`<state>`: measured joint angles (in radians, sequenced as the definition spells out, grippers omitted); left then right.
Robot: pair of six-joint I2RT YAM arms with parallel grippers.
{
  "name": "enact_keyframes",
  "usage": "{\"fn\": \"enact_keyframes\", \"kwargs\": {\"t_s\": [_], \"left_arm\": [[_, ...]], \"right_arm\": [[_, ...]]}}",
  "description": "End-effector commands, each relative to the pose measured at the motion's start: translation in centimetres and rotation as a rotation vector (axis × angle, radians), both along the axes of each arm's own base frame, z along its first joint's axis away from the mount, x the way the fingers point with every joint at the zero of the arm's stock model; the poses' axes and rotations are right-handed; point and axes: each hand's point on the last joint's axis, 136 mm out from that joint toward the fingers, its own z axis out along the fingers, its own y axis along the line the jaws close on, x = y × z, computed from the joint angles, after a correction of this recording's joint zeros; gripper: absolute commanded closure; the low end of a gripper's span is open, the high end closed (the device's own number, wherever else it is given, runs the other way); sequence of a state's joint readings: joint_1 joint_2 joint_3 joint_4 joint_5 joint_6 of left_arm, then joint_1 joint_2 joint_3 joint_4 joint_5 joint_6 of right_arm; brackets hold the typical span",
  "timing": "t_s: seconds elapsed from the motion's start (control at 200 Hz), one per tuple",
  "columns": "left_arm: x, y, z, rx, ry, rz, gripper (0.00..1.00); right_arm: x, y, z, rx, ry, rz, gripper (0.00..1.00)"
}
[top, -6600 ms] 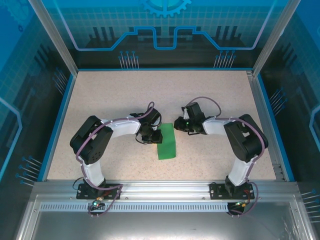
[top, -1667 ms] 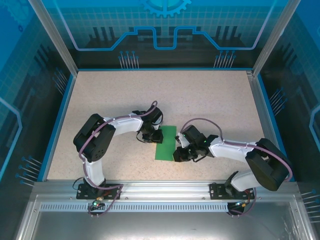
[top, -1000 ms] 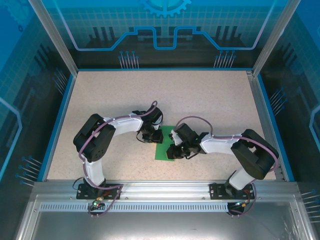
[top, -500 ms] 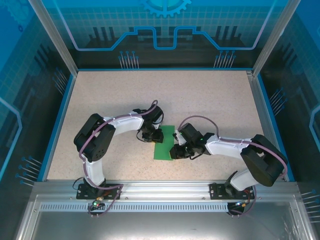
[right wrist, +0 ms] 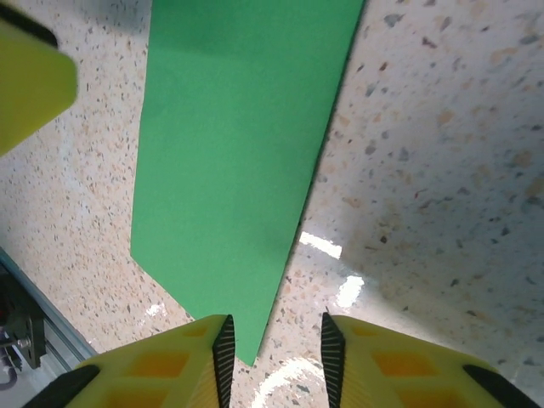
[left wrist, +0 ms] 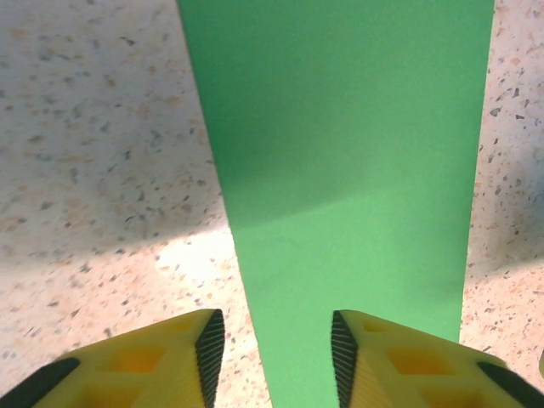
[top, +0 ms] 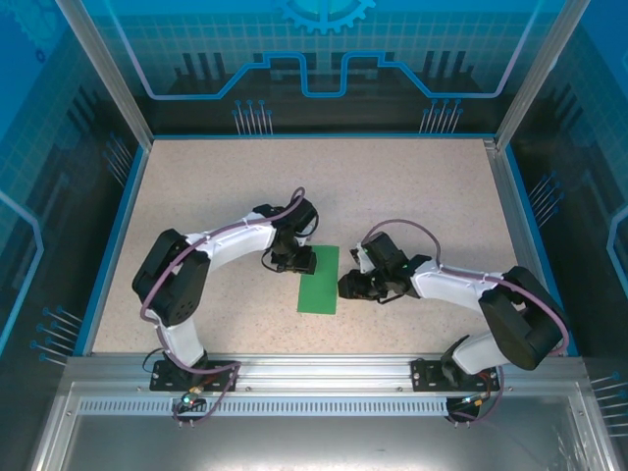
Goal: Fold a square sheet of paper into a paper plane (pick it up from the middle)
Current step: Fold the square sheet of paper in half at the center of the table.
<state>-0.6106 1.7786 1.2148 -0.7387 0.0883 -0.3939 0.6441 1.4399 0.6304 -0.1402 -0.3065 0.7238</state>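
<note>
Starting at the left, the left gripper (top: 297,261) sits low at the far left corner of the green paper (top: 319,282), jaws part-way apart and holding nothing. In its wrist view its yellow fingers (left wrist: 174,357) straddle the paper's left edge, the strip running straight away from them. The paper lies flat on the speckled table (top: 196,196) between the 2 arms, a plain strip whose long axis runs far to near, leaning slightly left. Just right of it, the right gripper (top: 345,287) faces the long right edge, jaws narrowly apart and empty, a paper corner lying in their gap. Both grippers look equally close, and nothing blocks either.
</note>
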Motion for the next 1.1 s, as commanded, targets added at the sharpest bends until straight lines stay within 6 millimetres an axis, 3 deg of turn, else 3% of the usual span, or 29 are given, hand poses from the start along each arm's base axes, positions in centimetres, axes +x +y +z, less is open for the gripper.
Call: {"fn": "enact_keyframes", "kwargs": {"t_s": [0.0,0.155,0.455,0.775,1.095], "left_arm": [[-1.0,1.3,0.8,0.019,0.011,0.047,0.51],[-2.0,1.5,0.2,-0.021,0.017,0.091,0.38],[-1.4,-0.4,-1.5,-0.123,0.018,0.117,0.39],[-1.0,-1.0,-3.8,-0.115,0.048,0.106,0.46],[-1.7,0.6,-5.7,-0.026,0.067,0.092,0.64]], "right_arm": [[1.5,0.7,1.3,0.044,-0.01,-0.032,0.63],[2.4,1.0,1.3,0.05,0.002,-0.056,0.6],[4.0,1.7,0.4,0.051,0.033,-0.129,0.56],[4.9,2.1,-0.4,0.031,0.047,-0.165,0.52],[5.9,1.9,-0.9,-0.015,0.037,-0.196,0.52]]}}
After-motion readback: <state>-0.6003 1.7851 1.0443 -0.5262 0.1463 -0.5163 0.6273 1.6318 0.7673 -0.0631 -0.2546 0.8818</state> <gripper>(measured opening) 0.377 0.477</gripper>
